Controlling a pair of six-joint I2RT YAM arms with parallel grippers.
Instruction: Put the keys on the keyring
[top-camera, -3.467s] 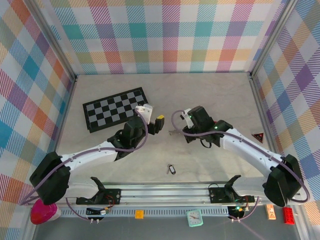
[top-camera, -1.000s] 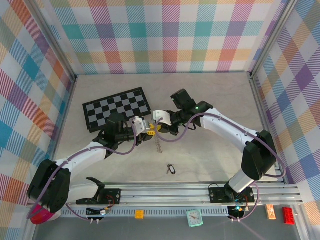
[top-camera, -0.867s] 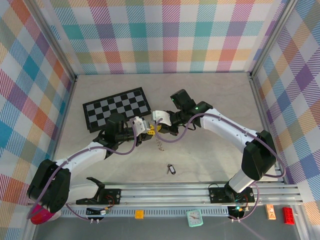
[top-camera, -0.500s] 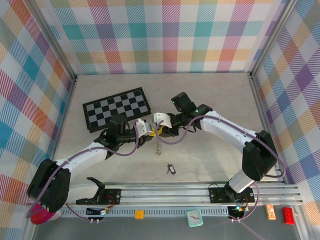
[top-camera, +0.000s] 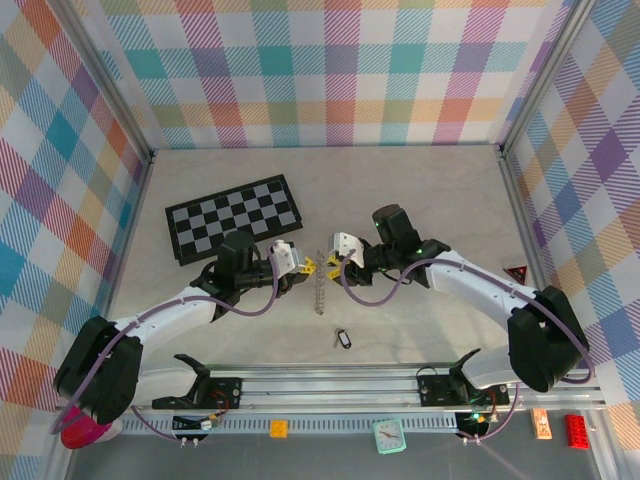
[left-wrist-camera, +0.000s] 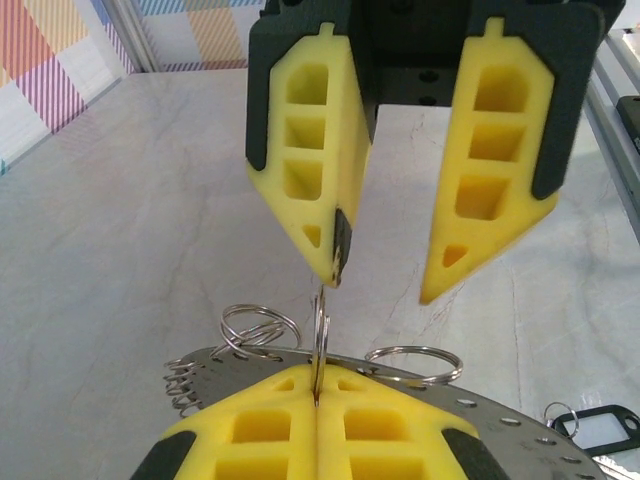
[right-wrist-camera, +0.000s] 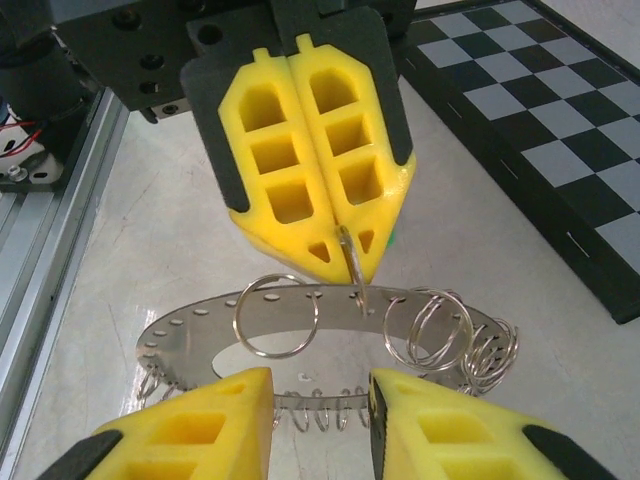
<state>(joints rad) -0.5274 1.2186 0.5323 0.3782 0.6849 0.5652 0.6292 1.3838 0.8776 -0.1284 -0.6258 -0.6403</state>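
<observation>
Black-headed key (top-camera: 343, 338) lies on the table (top-camera: 430, 190), nearer than the keyring (right-wrist-camera: 185, 338) and apart from it. Left gripper (right-wrist-camera: 345, 250) pinched together on one of the keyring's small loops. Right gripper (left-wrist-camera: 383, 285) faces it just across the keyring, fingers spread. Chessboard (top-camera: 232, 218) beyond keyring, to the left.

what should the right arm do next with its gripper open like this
Probably move the right gripper in to the keyring and grasp one of its small loops. Its jaws stand open and empty, while the left gripper is shut on the keyring, presenting it for the right one to grasp.
</observation>
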